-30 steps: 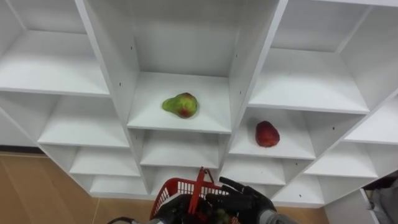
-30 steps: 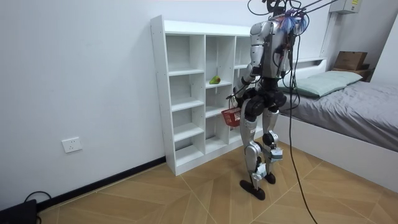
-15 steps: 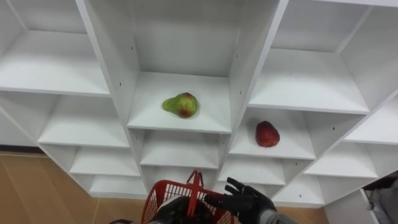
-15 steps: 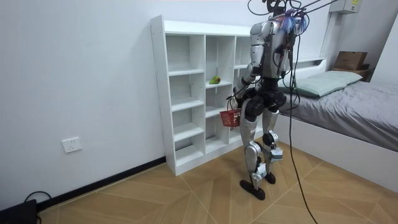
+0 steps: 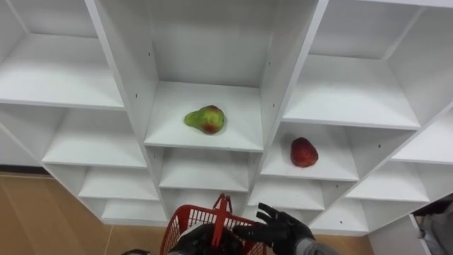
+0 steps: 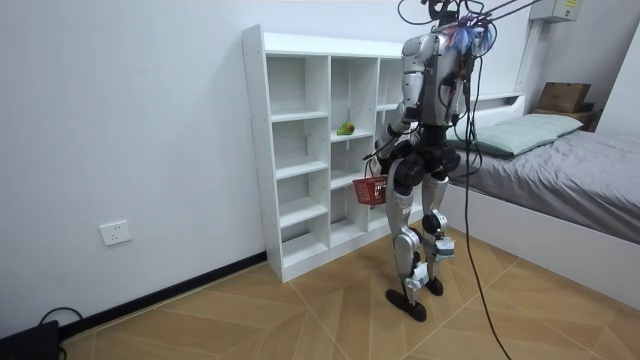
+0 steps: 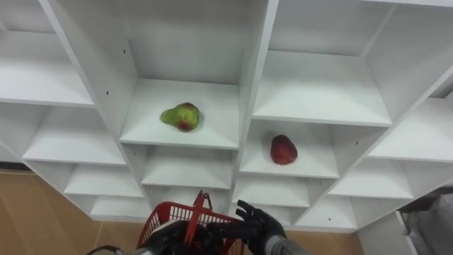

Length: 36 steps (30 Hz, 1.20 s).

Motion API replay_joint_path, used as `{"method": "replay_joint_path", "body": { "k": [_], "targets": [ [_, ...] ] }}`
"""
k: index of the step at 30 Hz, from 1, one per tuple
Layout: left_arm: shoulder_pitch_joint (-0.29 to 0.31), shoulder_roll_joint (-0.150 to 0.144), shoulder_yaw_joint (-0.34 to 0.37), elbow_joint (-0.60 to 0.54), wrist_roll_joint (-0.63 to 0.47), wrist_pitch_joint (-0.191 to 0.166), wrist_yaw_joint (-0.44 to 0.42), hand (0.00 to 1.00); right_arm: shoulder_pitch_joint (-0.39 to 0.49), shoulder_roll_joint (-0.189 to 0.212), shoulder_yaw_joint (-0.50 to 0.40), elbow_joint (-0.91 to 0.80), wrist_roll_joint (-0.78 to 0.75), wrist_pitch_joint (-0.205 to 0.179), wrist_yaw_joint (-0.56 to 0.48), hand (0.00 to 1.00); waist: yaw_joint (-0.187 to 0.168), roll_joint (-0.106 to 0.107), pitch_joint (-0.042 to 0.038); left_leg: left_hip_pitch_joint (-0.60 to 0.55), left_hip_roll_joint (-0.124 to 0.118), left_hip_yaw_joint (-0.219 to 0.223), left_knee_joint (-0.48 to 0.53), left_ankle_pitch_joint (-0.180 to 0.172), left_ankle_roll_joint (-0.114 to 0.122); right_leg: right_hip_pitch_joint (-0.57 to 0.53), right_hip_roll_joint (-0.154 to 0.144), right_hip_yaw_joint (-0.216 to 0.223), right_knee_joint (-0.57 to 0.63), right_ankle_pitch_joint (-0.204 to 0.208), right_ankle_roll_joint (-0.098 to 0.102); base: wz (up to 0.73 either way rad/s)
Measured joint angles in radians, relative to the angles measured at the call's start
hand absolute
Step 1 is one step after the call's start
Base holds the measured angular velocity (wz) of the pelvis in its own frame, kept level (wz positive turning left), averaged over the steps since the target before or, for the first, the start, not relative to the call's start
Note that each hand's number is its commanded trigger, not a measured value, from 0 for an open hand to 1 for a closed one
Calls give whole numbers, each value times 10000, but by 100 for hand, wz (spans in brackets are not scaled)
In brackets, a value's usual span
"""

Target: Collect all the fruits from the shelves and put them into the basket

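Right hand (image 5: 277, 230) has left the basket (image 5: 182, 225), fingers spread and empty, free to take the pear (image 5: 206, 119); left hand is shut round the basket's handle

— What colour is the robot?
— Shiny silver arms and legs, black round the hips, black feet.
— And its right hand (image 5: 279, 228)?
— Black, with thin fingers. Dark cables run up from its shoulders.

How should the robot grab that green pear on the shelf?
Grip the pear round its fat, reddish end, reaching in through the open front. It lies on its side, thin end pointing left, and the shelf walls block both sides.
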Motion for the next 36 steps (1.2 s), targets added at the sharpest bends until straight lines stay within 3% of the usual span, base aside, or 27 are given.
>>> {"method": "replay_joint_path", "body": {
  "k": [5, 16, 21, 29, 36],
  "targets": [
    [184, 25, 398, 1, 4, 1, -25, 100, 69, -219, -13, -2106, -1531, -146, 199, 0, -5, 10, -10, 47, 2, -9, 37, 0, 0, 71, 27, -9, -4, -1, -3, 0],
    [584, 24, 1888, 239, 122, -6, -67, 100, 816, -409, -24, -3933, -3592, -2, 890, 0, 74, 89, -61, 58, 20, -142, 31, -4, 4, 157, 12, -190, 25, -1, -1, 5],
    [613, 4, 1975, 236, 251, -6, 1, 100, 817, -729, -49, -5252, -4360, 96, 1350, 0, 85, 164, -132, 81, 6, -145, 43, -3, 4, 165, 20, -170, 51, 1, -4, 0],
    [560, -106, 1974, 793, 285, -8, 84, 100, 951, -755, -63, -7179, -5411, 544, 2078, 0, 51, 222, -95, 242, 29, -151, -69, -6, 8, 310, 14, -158, 42, 1, -3, 0],
    [610, -210, 1975, 1180, 324, -25, 215, 100, 956, -757, -532, -8342, -5911, 555, 2347, 0, 133, 337, -46, 355, 34, -86, -161, -1, 11, 318, 39, -43, 58, 2, -5, -4]
  ]
}}
